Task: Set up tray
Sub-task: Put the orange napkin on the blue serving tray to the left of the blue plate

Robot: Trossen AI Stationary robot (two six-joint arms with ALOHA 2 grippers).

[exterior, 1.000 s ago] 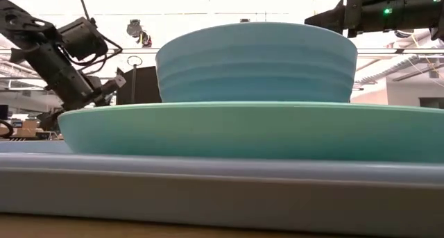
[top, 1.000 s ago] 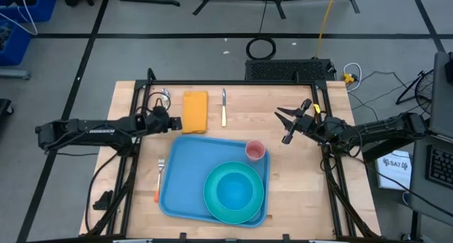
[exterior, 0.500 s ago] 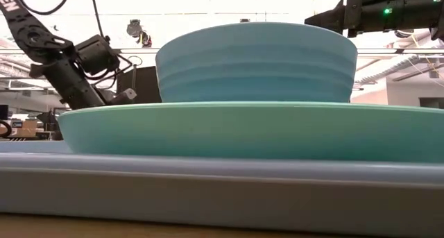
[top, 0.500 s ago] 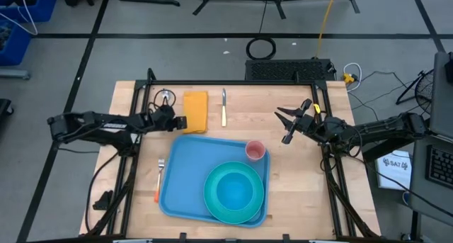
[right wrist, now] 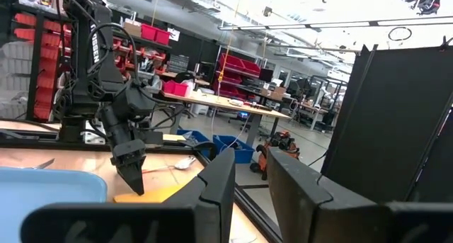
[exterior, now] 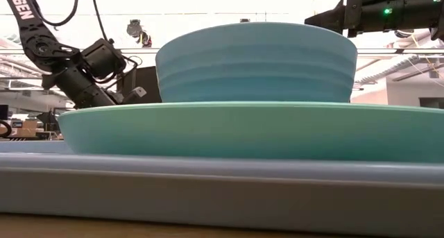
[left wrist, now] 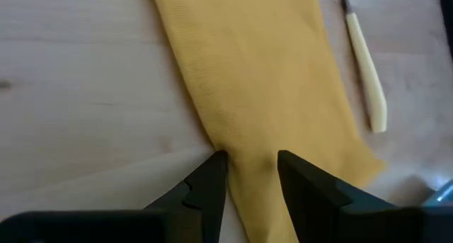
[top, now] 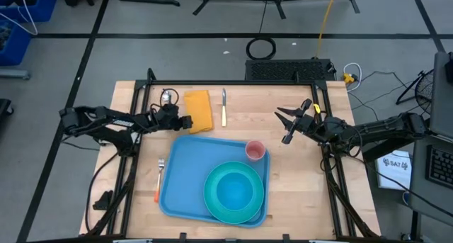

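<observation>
Two tool fingers (parted) astride napkin

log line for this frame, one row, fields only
step: napkin pickup | left gripper: open, straddling yellow napkin edge | right gripper: open, raised right of tray | on tray: plate, bowl, pink cup

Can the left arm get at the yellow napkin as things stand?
Probably yes. The left gripper is already at the napkin's near edge, fingers open around a fold, nothing between them. The knife lies clear beside it.
</observation>
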